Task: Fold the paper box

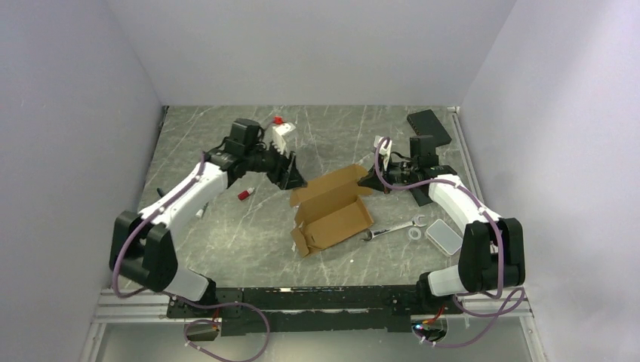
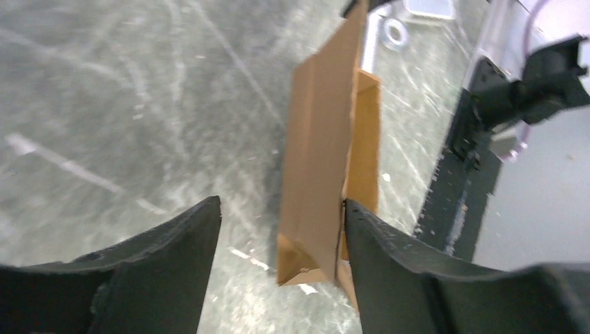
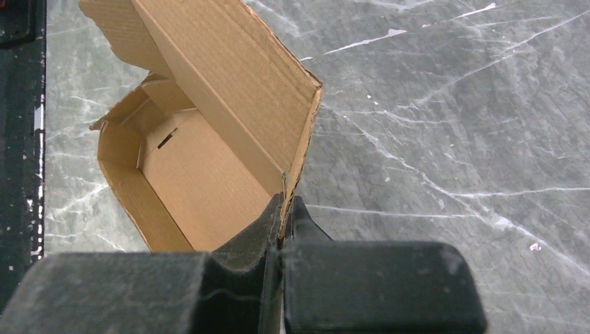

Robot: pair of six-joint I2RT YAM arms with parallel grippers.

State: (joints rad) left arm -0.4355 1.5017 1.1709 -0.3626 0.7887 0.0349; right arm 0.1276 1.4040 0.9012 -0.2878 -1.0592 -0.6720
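The paper box (image 1: 332, 207) is plain brown cardboard and lies open in the middle of the table, its lid flap raised on the far side. My right gripper (image 1: 371, 179) is shut on the right edge of that raised flap. In the right wrist view the cardboard edge (image 3: 300, 146) runs down between the closed fingers (image 3: 284, 202). My left gripper (image 1: 290, 175) is open at the box's far left corner. In the left wrist view the box's end (image 2: 320, 160) stands between the spread fingers (image 2: 280, 203), close against the right finger (image 2: 376, 243).
A wrench (image 1: 392, 228), a small ring (image 1: 414, 234) and a clear plastic case (image 1: 444, 236) lie right of the box. Black pads lie at the back right (image 1: 429, 124) and under the right arm (image 1: 423, 194). A small red-and-white piece (image 1: 245, 194) lies at left.
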